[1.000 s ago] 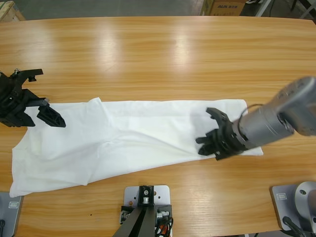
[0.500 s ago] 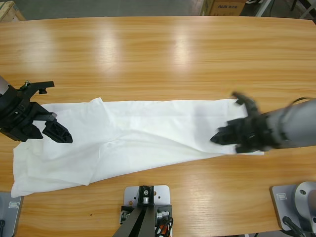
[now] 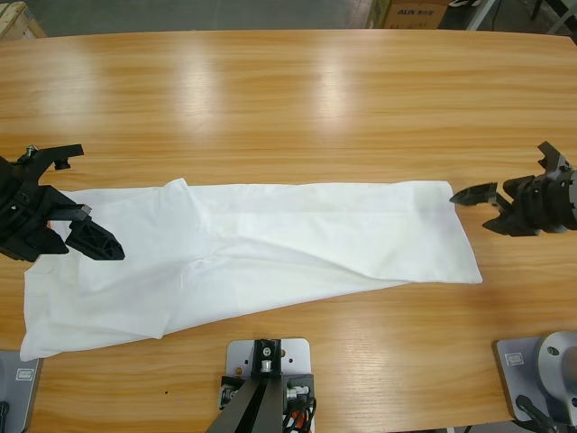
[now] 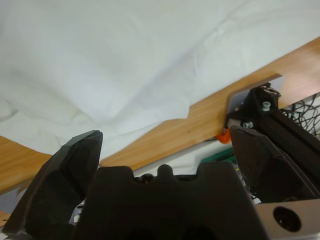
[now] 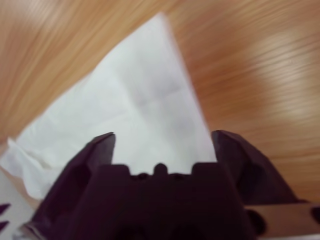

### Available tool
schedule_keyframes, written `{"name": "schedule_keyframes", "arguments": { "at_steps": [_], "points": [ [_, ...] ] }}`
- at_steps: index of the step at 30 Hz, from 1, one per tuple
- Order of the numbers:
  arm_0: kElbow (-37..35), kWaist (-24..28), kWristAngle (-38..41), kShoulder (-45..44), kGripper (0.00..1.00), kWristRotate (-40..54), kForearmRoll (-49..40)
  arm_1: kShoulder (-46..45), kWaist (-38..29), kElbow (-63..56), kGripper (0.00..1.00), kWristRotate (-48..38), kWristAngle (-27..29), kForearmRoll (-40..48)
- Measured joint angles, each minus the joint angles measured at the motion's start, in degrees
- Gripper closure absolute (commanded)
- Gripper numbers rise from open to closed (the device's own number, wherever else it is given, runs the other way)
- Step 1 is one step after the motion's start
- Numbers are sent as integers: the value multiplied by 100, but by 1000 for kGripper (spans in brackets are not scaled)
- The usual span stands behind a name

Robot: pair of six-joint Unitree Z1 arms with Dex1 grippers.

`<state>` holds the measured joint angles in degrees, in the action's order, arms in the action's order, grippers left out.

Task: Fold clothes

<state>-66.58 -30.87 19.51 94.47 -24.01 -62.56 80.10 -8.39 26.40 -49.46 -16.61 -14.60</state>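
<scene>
White cotton fills the middle of my high view: the T-shirt [image 3: 252,248] lies spread flat on the wooden bench [image 3: 288,99], stretched long across it, nearer the camera-side edge than the far one. I take the shirt as my landmark. At its left end my left pincer [image 3: 65,200] hovers over the cloth, jaws spread wide and gripping nothing; both jaw tips sit over the fabric by the shirt's upper left corner. In my left wrist view that same pincer [image 4: 165,145] is released, and I see rumpled white cloth beyond its jaws with a strip of bench edge below it. Off the shirt's right end, my right pincer [image 3: 494,200] sits over bare wood, just beside the shirt's upper right corner but apart from it. Its jaws are parted and empty. My right wrist view looks along this pincer [image 5: 162,142] straight at the shirt's right end, a clean flat corner of fabric lying on the wood grain between the two black jaws, not touched by either.
</scene>
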Motion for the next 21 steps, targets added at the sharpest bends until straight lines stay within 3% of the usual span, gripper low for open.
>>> {"name": "schedule_keyframes", "arguments": {
  "at_steps": [5,21],
  "points": [
    [2,-2,0,-79,0,0,0,419,396,-81,92,-155,-236,132],
    [-153,-2,0,-112,0,-33,0,959,422,-86,92,-204,-583,200]
  ]
}}
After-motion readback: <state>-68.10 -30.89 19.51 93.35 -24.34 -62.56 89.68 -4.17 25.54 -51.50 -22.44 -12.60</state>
